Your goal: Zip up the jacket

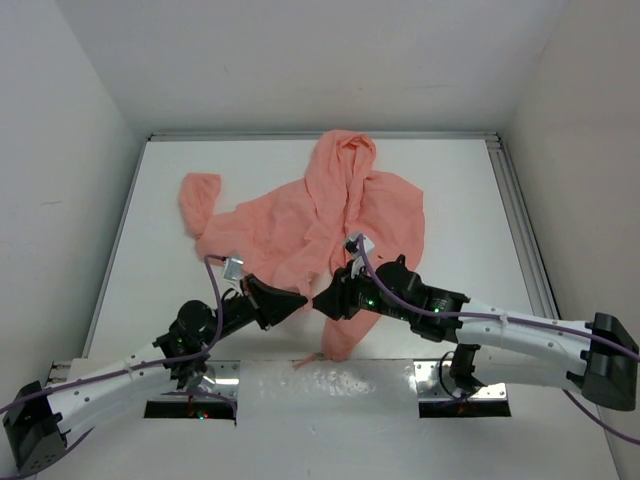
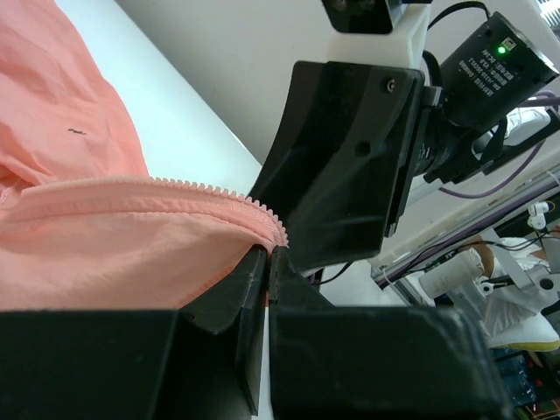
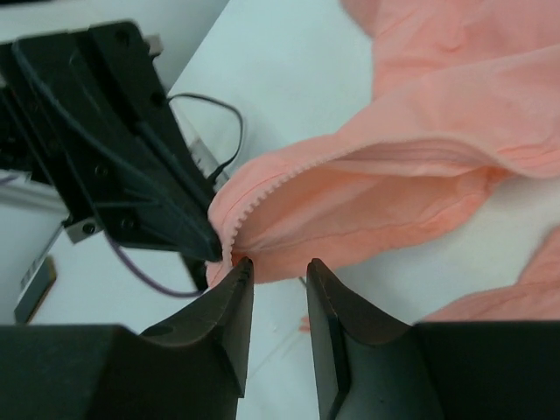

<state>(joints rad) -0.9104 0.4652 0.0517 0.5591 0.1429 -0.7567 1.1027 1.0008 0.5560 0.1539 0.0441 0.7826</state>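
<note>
White tabletop (image 1: 470,220) carries a thin, crumpled salmon-pink hooded jacket (image 1: 300,225), hem partly hidden. Left gripper (image 2: 269,254) pinches its toothed zipper edge (image 2: 201,188); right gripper (image 3: 278,267) half-open, empty.

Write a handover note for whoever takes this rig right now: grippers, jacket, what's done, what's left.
Left gripper: shut on the jacket, at the end of a toothed zipper edge.
Right gripper: open, tips close beside that same end, holding nothing.
Jacket: lying on the table, front open.
Done: one zipper end pinched.
Left: join the two sides and zip up.
</note>
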